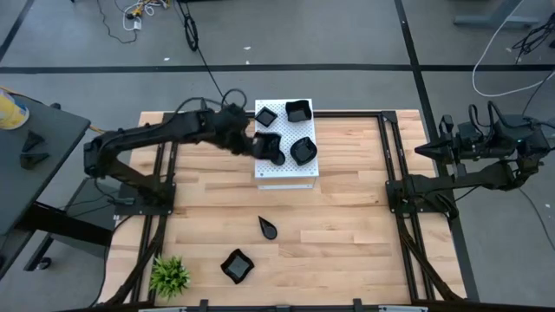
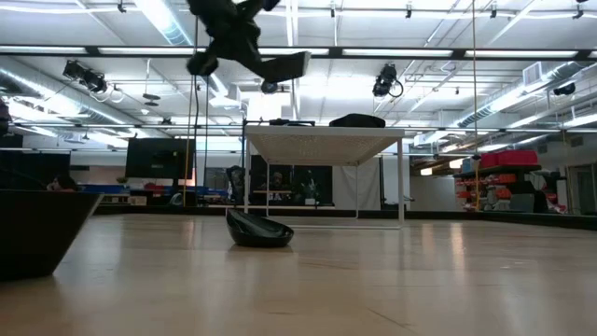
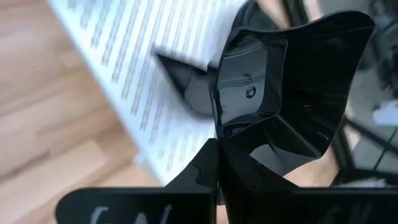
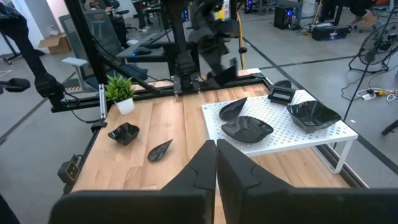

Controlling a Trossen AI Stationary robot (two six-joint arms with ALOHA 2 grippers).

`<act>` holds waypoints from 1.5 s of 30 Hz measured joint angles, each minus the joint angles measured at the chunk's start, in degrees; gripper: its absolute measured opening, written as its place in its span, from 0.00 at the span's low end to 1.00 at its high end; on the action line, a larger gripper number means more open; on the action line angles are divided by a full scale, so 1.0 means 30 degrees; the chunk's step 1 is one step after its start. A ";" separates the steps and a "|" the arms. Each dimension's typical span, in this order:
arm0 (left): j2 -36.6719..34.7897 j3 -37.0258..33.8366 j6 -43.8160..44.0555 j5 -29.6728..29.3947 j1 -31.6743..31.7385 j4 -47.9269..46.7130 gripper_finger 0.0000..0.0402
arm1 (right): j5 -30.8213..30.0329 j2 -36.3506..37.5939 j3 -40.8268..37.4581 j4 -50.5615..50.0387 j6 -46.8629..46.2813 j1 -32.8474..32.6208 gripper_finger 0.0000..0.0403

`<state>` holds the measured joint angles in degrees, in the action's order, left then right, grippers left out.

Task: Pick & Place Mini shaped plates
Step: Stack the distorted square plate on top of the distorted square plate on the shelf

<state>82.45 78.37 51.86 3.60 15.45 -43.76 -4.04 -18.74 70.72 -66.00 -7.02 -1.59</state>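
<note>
My left gripper hangs over the white perforated board, shut on a squarish glossy black dish. In the low view that dish is well above the board. Several black dishes rest on the board: a small square one, a larger square one, a rounded one and a pointed one under the gripper. A teardrop dish and a squarish dish lie on the wooden table. My right gripper waits shut at the table's right edge. My left gripper pinches the squarish dish by one side of its rim between its two fingers. The dish is lifted clear above the board, tilted up, with its hollow side turned toward the wrist camera.
A small green plant stands at the table's near left corner. Dark frame rails run along the table's left and right sides. Bare wood lies between the board and the two dishes on the table.
</note>
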 joint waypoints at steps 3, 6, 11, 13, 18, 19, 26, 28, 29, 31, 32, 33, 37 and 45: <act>0.0971 0.1100 -0.0079 0.0026 0.0713 0.0649 0.02 | 0.0002 0.0000 0.0000 0.0000 -0.0002 -0.0005 0.05; 0.2088 0.2499 -0.0183 0.0085 0.1365 0.0930 0.01 | 0.0002 0.0007 0.0000 0.0003 0.0001 -0.0005 0.05; 0.4148 0.4986 -0.0563 0.0752 0.2173 0.1116 0.03 | 0.0002 0.0007 0.0000 0.0001 -0.0002 0.0001 0.05; 0.5011 0.6113 -0.0924 0.1105 0.2359 0.1118 0.03 | 0.0003 0.0007 0.0000 0.0001 0.0001 -0.0004 0.05; 0.7000 0.8632 -0.1020 0.1447 0.2998 0.1120 0.02 | -0.0004 0.0007 0.0000 0.0000 0.0001 -0.0003 0.05; 0.7368 0.9090 -0.1020 0.1419 0.3162 0.1134 0.02 | -0.0002 0.0007 0.0000 0.0007 -0.0001 -0.0003 0.05; 0.9580 1.1293 -0.0889 0.2279 0.4470 0.1324 0.04 | 0.0004 0.0007 0.0000 0.0007 -0.0004 -0.0005 0.05; 1.0065 1.1441 -0.0832 0.3003 0.4783 0.1773 0.04 | 0.0004 0.0007 0.0000 0.0000 0.0004 -0.0005 0.05; 1.0313 1.1444 -0.0643 0.3378 0.4938 0.1867 0.04 | 0.0003 0.0007 0.0000 0.0004 -0.0003 0.0001 0.05; 1.0785 1.1440 -0.0312 0.3899 0.5214 0.2065 0.03 | -0.0001 0.0003 0.0000 0.0003 0.0004 0.0000 0.05; 1.1012 1.1422 -0.0196 0.3973 0.5327 0.2019 0.02 | 0.0000 0.0006 0.0000 0.0004 -0.0002 -0.0002 0.05; 1.1227 1.1422 -0.0123 0.3971 0.5412 0.2055 0.02 | -0.0004 0.0007 0.0000 0.0007 -0.0001 0.0002 0.05; 1.1848 1.1422 0.0127 0.4262 0.5820 0.1914 0.02 | 0.0004 0.0007 0.0000 0.0007 0.0004 -0.0005 0.05; 1.2182 1.1415 0.0648 0.4899 0.6094 0.1776 0.05 | 0.0004 0.0007 0.0000 0.0000 0.0004 -0.0005 0.05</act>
<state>119.00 112.62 53.80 18.30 33.74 -38.44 -4.03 -18.72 70.72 -66.00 -7.01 -1.61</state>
